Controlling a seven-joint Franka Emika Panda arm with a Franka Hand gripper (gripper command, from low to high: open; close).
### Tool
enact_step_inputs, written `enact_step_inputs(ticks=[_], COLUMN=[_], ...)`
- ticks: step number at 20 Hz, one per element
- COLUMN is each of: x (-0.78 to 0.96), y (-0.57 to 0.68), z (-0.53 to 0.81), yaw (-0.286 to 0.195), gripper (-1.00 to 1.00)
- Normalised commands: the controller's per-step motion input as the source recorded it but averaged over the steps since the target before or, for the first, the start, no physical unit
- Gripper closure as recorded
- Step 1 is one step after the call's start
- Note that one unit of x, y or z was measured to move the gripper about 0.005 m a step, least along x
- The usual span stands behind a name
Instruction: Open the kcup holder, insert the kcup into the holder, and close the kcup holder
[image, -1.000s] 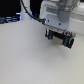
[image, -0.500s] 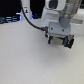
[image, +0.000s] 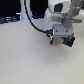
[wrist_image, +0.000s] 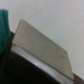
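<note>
One kcup holder (wrist_image: 42, 52), seen only in the wrist view as a grey slab above a dark edge, long axis slanting across the frame. One arm, bent down over the white table's (image: 25, 60) far edge. Gripper (image: 63, 41) near the surface; opening unclear. Green patch (wrist_image: 4, 22) beside the slab, part of the gripper's finger.

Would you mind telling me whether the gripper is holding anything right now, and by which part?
It cannot be told for sure. The green patch is part of the gripper's finger, and the blur hides the contact and the hold.
</note>
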Motion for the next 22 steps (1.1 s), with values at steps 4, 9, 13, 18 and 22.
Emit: enact_step_inputs(ticks=[4, 9, 13, 18, 22], x=[-0.57, -0.54, -0.58, -0.70, -0.88], y=[0.47, 0.53, 0.53, 0.52, 0.45], z=[0.01, 0.03, 0.04, 0.01, -0.02], yaw=[0.104, 0.093, 0.090, 0.067, 0.051], gripper=[-1.00, -1.00, -1.00, -1.00, -1.00])
